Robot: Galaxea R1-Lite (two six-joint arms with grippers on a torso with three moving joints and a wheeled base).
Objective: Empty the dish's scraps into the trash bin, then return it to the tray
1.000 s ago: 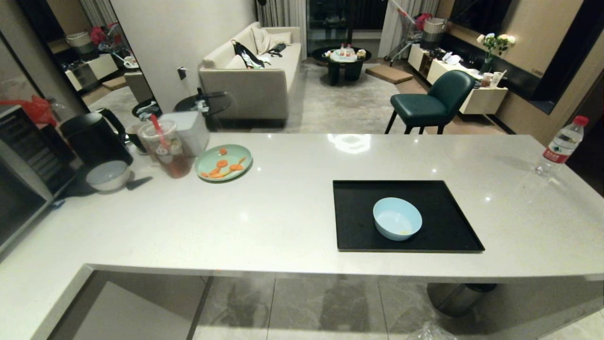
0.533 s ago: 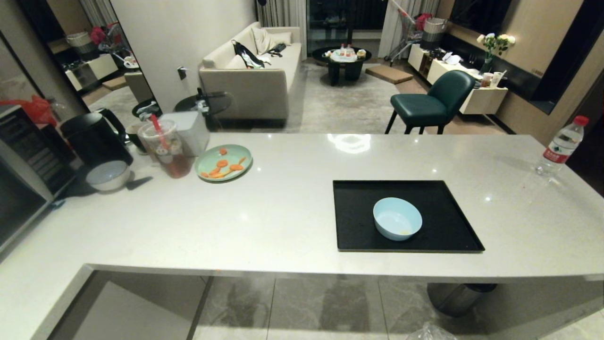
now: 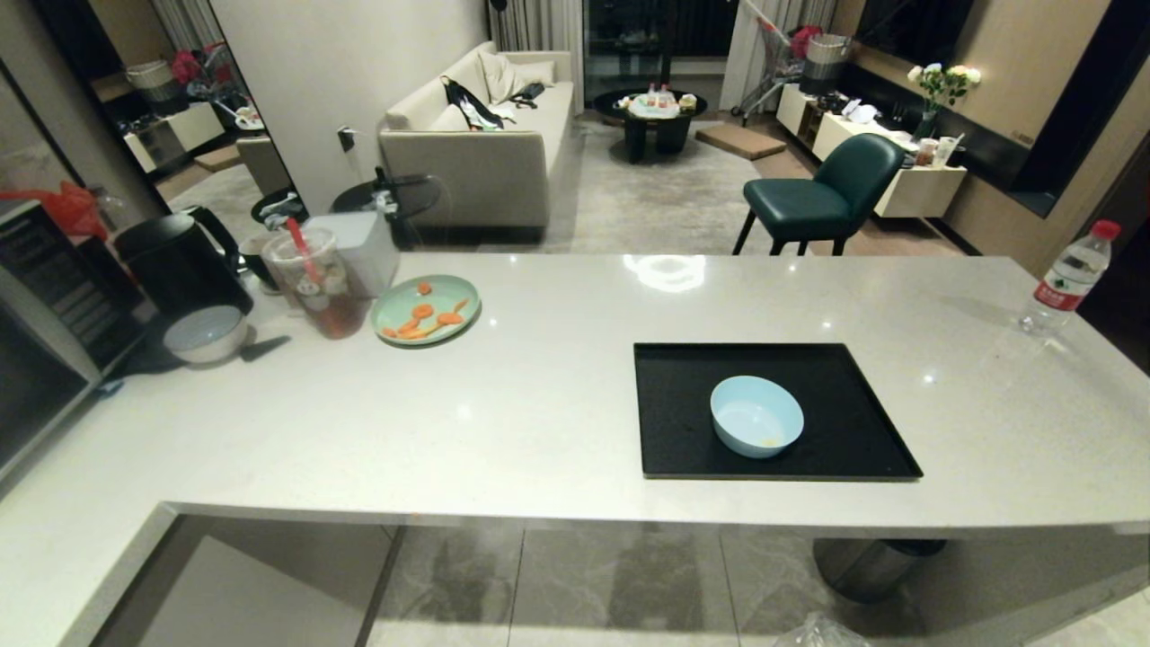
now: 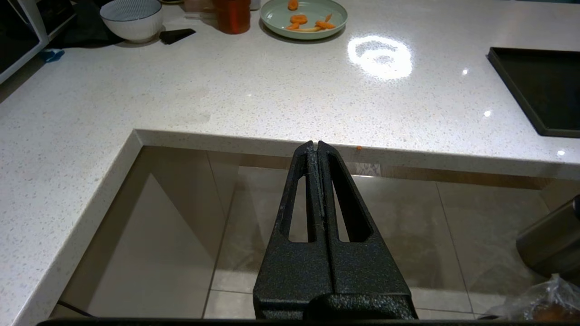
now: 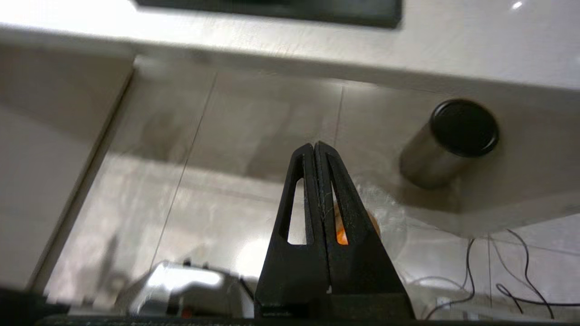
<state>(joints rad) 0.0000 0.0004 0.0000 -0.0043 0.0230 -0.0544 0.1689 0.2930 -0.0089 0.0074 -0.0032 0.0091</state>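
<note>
Since the glossy bowl (image 3: 756, 416), seen upright on the tray (image 3: 674, 431), is judged light, stiff and slippery, its rim should be pinched; both grippers (image 4: 317, 145) (image 5: 316, 146) are closed and empty.

The counter (image 3: 539, 413) looks like polished pale speckled stone, glossy with lamp glints, and the tray (image 3: 665, 440) on it is matt black, while the dish (image 3: 756, 415) is smooth and glossy. Both grippers, left (image 4: 316, 146) and right (image 5: 314, 146), have rough, grainy black fingers pressed together. Beyond the right gripper stand a brushed steel cylinder (image 5: 426, 167) with black lid and crinkled clear plastic (image 5: 385, 213) over glossy floor tiles (image 5: 253, 136)
</note>
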